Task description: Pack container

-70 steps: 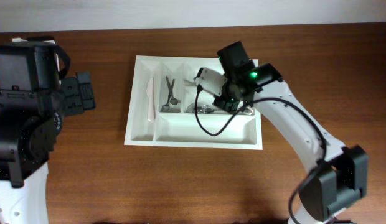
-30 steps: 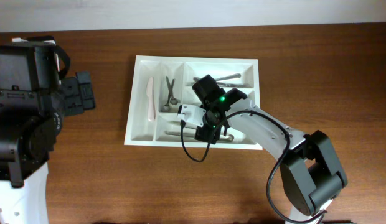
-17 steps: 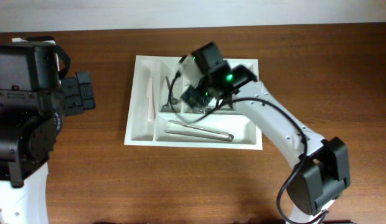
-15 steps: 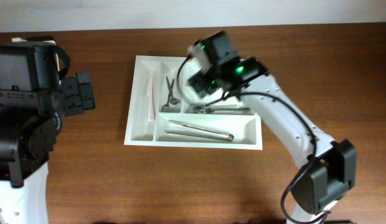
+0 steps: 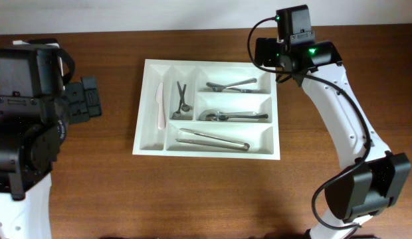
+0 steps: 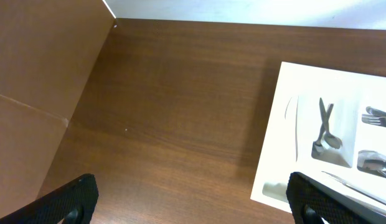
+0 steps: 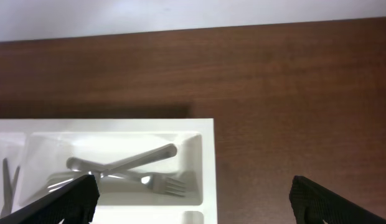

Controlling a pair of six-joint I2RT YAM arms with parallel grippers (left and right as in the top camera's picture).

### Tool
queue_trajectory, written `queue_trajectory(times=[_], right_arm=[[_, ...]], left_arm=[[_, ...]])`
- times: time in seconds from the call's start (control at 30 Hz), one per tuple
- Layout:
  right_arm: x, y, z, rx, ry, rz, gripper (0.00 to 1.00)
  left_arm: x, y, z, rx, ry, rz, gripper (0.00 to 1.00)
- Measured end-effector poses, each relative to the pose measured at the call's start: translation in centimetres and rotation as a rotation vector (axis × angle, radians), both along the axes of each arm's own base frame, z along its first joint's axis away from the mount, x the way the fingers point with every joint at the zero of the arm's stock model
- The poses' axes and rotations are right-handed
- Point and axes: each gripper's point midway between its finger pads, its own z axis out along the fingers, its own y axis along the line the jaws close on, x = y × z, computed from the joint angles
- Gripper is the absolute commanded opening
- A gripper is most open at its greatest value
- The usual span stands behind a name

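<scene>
The container (image 5: 193, 62), a white tray with five compartments, lies in the middle of the table. It holds a white plastic knife (image 5: 159, 106), forks (image 5: 231, 85), spoons (image 5: 232, 116) and a long metal utensil (image 5: 212, 140). My right gripper (image 5: 269, 56) hovers over the tray's far right corner, open and holding nothing. Its wrist view shows the corner rim (image 7: 207, 155) and the crossed forks (image 7: 127, 168) between wide black fingers (image 7: 68, 199). Left of the tray, my left gripper (image 5: 86, 99) is open and apart from the container (image 6: 283, 99).
A brown cardboard wall (image 6: 37, 81) stands on the left of the left wrist view. A white wall borders the table's far edge (image 7: 180, 18). Bare wood surrounds the tray on all sides.
My right gripper rose from the tray's nearest long compartment, where a long metal utensil now lies, opened wide and swung to the far right corner. The left arm has not moved.
</scene>
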Motion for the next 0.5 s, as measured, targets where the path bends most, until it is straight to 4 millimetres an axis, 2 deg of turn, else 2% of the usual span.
queue_trajectory(times=[0.5], right_arm=[[0.02, -0.13, 0.00, 0.012, -0.001, -0.016, 0.99]], left_arm=[[0.00, 0.00, 0.00, 0.000, 0.000, 0.000, 0.99]])
